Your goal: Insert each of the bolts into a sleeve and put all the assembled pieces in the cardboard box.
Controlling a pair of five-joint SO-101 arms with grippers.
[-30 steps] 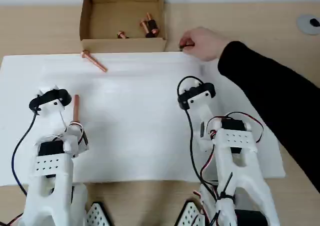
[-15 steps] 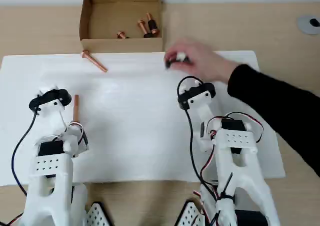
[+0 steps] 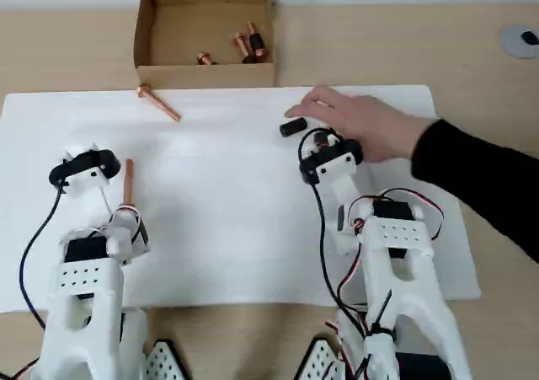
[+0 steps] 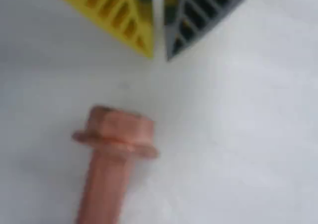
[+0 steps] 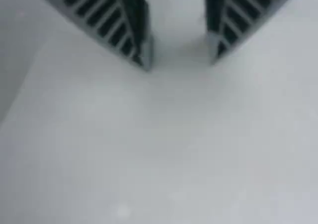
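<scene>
Short black cylindrical sleeve (image 3: 293,127) lying on the white padded sheet (image 3: 219,228), on the arms' side of the open brown cardboard box (image 3: 206,77), just off its front right corner; long axis apparently near parallel to the box's front wall, though too small to fix exactly. A person's hand (image 3: 362,125) beside it, fingertips just short of it or touching. Right gripper (image 5: 179,60) released, fingers parted over bare sheet, nothing between them. Left gripper (image 4: 159,55) clenched to a slit and empty, tips just beside the flanged hexagonal head of a copper-coloured bolt (image 4: 117,134); bolt shank at right angles to the box's front wall, well clear of the box. Second copper-coloured bolt (image 3: 158,104) slanting off the box's front left corner. Assembled pieces (image 3: 251,43) inside the box. Judged nearer the sleeve: right arm, with the sleeve lying boxward of it.
</scene>
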